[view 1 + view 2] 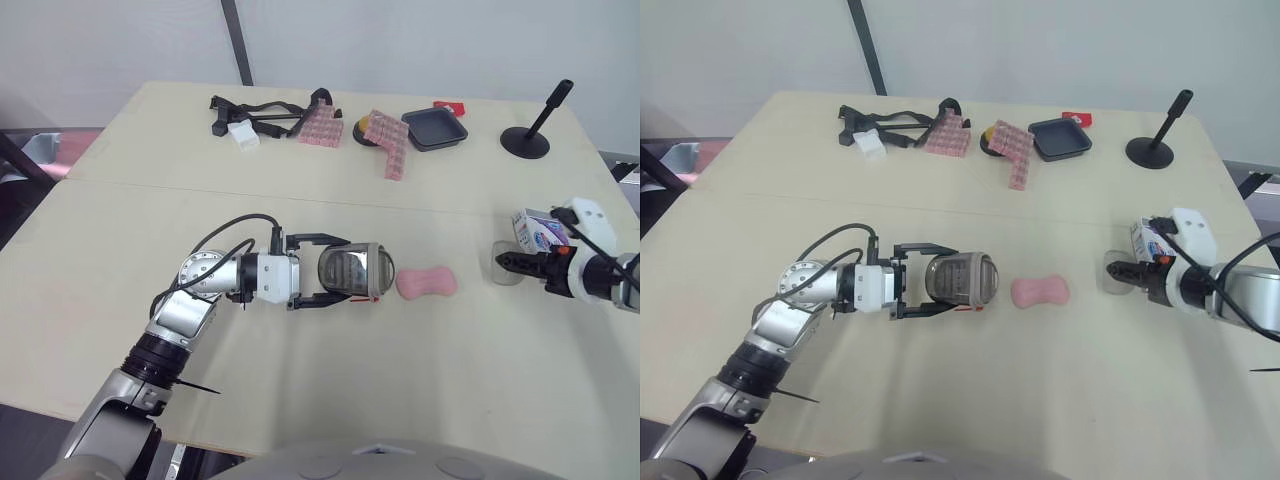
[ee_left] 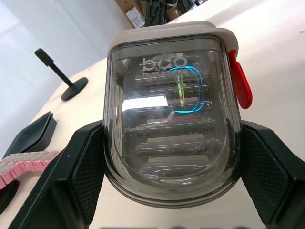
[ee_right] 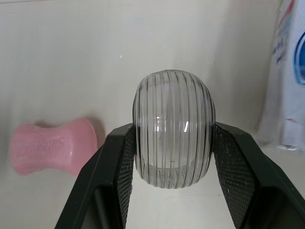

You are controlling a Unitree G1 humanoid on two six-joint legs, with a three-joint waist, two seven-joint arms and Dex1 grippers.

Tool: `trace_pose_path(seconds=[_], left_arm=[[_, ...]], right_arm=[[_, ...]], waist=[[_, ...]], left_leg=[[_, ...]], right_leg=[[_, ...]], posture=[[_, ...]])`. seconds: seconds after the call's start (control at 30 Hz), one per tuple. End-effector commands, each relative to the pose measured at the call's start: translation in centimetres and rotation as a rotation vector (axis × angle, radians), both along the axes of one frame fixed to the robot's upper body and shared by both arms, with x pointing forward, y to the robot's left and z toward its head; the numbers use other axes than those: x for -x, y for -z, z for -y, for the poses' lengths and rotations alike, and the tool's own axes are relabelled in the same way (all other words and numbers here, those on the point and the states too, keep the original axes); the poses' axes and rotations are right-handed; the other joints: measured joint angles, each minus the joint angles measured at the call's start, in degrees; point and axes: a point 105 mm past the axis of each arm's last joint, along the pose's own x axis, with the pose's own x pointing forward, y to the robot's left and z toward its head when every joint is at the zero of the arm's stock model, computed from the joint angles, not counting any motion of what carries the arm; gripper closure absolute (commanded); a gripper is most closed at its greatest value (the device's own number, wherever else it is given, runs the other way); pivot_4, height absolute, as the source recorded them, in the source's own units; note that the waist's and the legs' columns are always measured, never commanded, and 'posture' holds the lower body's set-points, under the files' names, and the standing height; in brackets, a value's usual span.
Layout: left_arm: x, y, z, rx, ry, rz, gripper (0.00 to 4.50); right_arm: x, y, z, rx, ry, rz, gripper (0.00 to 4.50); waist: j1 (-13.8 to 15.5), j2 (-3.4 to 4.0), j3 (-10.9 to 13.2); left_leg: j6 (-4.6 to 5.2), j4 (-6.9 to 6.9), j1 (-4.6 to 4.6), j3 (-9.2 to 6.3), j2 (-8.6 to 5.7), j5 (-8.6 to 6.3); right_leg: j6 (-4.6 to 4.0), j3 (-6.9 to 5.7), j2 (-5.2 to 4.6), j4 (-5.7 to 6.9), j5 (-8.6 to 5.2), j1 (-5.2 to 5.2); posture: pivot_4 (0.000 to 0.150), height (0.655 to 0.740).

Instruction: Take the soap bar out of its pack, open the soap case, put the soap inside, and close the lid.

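Pale worktop (image 1: 300, 215) out front, and the left gripper (image 1: 335, 271) is clamping the smoky soap case (image 2: 171, 114) by its sides. Pink soap bar (image 1: 427, 283) is lying bare between the two arms. The right gripper (image 3: 174, 133) is pinching a clear ribbed piece (image 3: 174, 162), with the soap pack (image 1: 535, 232) sitting just beside it.

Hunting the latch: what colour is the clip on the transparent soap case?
Red plastic clip on the smoky transparent soap case; clearest in left wrist view.

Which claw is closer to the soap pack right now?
Right. The right claw sits beside the soap pack; the left claw, gripping the soap case, is to the left of the pink soap.
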Motion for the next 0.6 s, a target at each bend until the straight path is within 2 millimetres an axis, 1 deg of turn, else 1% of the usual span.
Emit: trace_pose_path(seconds=[0.03,0.33,0.4,0.57,0.6], left_arm=[[-0.1,-0.7,0.0,0.017,-0.001,0.022,1.04],[-0.3,-0.7,-0.1,0.022,-0.017,0.022,1.04],[-0.3,-0.7,-0.2,0.022,-0.023,0.021,1.04],[-0.4,-0.7,-0.2,0.024,-0.030,0.021,1.04],[-0.4,-0.7,-0.2,0.024,-0.031,0.020,1.04]], right_arm=[[-0.8,-0.5,0.1,0.007,0.017,0.022,2.50],[-2.3,0.4,0.2,-0.001,0.051,0.010,2.50],[-2.4,0.5,0.1,0.005,0.048,0.008,1.49],[-2.7,0.4,-0.1,-0.005,0.047,0.018,0.01],[-2.7,0.4,-0.1,-0.010,0.046,0.020,0.01]], waist=[[-0.06,0.01,0.00],[-0.12,0.02,0.00],[-0.18,0.01,0.00],[-0.18,0.02,0.00],[-0.15,0.02,0.00]], left_leg=[[0.00,0.00,0.01,0.01,-0.01,0.00],[-0.05,0.00,0.04,0.00,-0.03,-0.02],[-0.06,0.01,0.05,0.00,-0.03,-0.03],[-0.07,0.01,0.05,0.00,-0.03,-0.03],[-0.07,0.01,0.06,0.00,-0.03,-0.03]], right_leg=[[0.00,0.01,-0.01,0.01,0.00,0.00],[0.01,0.01,0.02,0.02,0.00,0.03],[0.01,0.01,0.04,0.02,0.00,0.06],[0.01,0.02,0.05,0.03,0.00,0.07],[0.01,0.02,0.05,0.03,0.00,0.07]], posture=[[0.150,0.7398],[0.150,0.7398],[0.150,0.7398],[0.150,0.7398],[0.150,0.7398]])
